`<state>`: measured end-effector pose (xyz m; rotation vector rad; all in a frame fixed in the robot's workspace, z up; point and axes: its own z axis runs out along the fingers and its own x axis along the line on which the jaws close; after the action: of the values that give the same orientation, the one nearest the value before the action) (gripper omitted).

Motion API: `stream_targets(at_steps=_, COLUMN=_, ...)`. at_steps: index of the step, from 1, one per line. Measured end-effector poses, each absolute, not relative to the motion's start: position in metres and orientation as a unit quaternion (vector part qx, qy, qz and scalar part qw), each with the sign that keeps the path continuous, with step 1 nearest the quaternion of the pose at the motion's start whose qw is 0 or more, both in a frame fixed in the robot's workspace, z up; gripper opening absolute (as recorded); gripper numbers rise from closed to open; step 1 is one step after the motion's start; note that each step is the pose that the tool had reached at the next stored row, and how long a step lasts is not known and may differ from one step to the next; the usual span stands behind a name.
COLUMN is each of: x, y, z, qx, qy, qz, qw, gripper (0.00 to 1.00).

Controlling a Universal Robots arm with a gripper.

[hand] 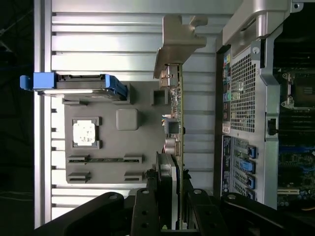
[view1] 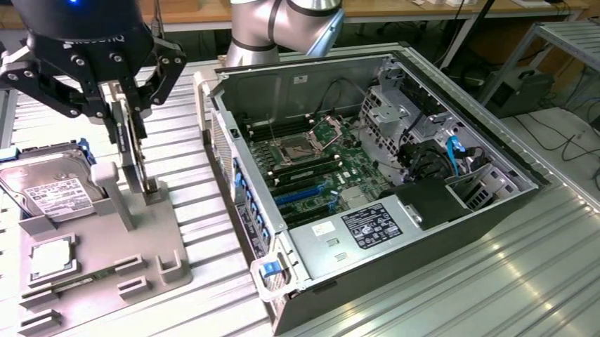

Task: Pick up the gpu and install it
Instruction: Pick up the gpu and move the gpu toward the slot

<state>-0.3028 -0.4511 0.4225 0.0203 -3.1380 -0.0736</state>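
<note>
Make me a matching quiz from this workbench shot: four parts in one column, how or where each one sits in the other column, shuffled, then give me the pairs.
Column one
1. gpu
2. hard drive
3. CPU chip
4. computer case

Column two
A. lies flat in a square recess of the gray tray
B. lies open, motherboard showing
C. held upright on edge by the gripper
D. sits in a blue frame, white label showing

Pairs: 1-C, 2-D, 3-A, 4-B
</note>
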Motion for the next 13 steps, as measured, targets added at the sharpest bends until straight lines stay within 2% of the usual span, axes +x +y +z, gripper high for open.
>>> stream_targets(at_steps=13, x=-0.258, y=-0.451, z=0.423, qx=0.006, qy=-1.000, qz=-0.023, qw=0.001, gripper=0.28)
